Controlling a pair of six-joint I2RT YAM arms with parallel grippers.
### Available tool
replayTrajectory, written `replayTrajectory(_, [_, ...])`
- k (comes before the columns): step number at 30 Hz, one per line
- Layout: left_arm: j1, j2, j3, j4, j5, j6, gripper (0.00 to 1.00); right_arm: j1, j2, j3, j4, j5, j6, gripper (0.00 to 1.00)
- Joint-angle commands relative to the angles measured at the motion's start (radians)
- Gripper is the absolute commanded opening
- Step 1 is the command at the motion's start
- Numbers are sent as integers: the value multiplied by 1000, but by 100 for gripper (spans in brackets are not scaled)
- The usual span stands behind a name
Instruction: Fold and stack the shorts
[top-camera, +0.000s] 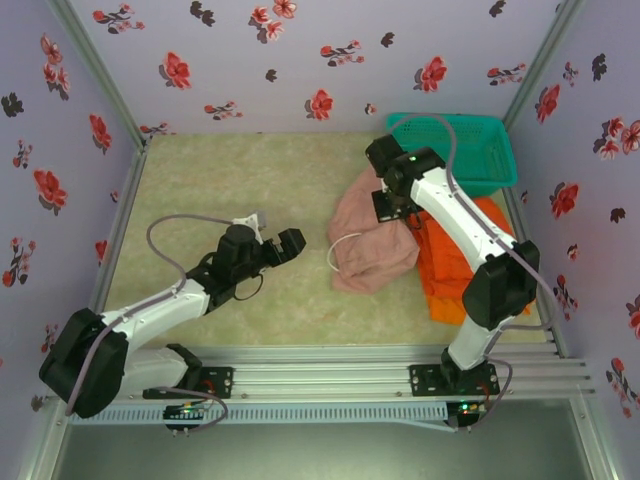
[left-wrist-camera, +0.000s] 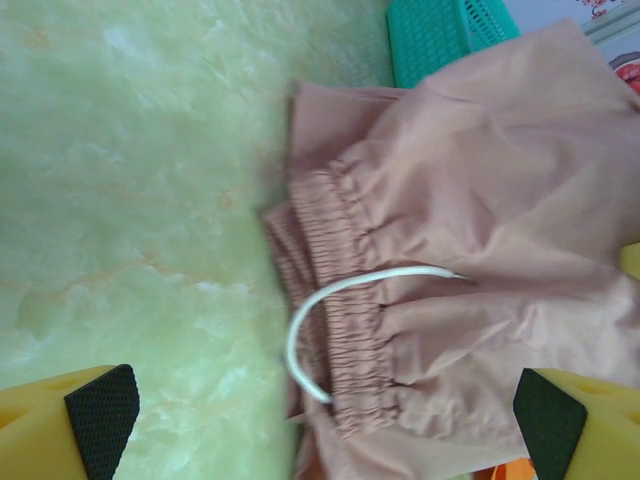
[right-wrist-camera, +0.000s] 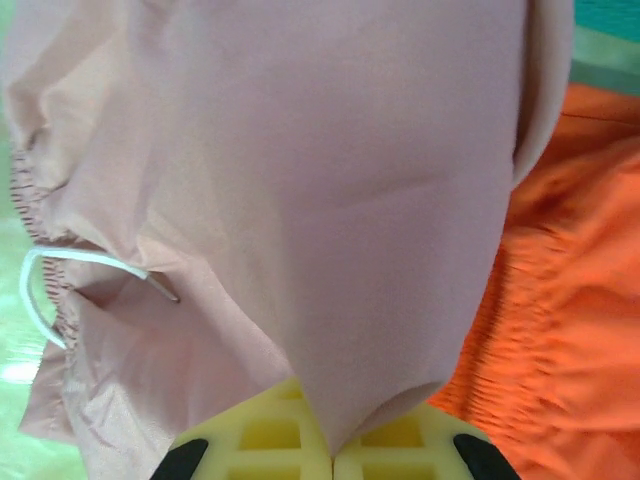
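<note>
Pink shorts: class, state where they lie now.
Top view: the pink shorts lie right of centre, partly over the orange shorts to their right, just nearer than the teal basket.

I see a teal mesh basket (top-camera: 488, 150) at the far right corner of the pale green table (top-camera: 220, 180), with floral walls (top-camera: 300, 60) around it.

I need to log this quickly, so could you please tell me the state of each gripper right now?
Left gripper: open, holding nothing.
Right gripper: closed, pinching a fold of the pink shorts.
</note>
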Motion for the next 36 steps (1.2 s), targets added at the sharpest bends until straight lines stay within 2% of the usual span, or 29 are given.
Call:
replayTrajectory(1, [7, -11, -13, 10, -17, 25, 99, -13, -20, 74, -185, 170, -25, 0])
replayTrajectory(22, [29, -28, -27, 22, -7, 29, 99, -113, -27, 354, -451, 337, -23, 0])
replayTrajectory(29, [37, -27, -23, 13, -7, 32, 99, -245, -74, 254, -447, 494, -45, 0])
replayTrajectory(36, [46, -21, -7, -9, -5, 43, 100, -335, -95, 36, -279, 610, -137, 0])
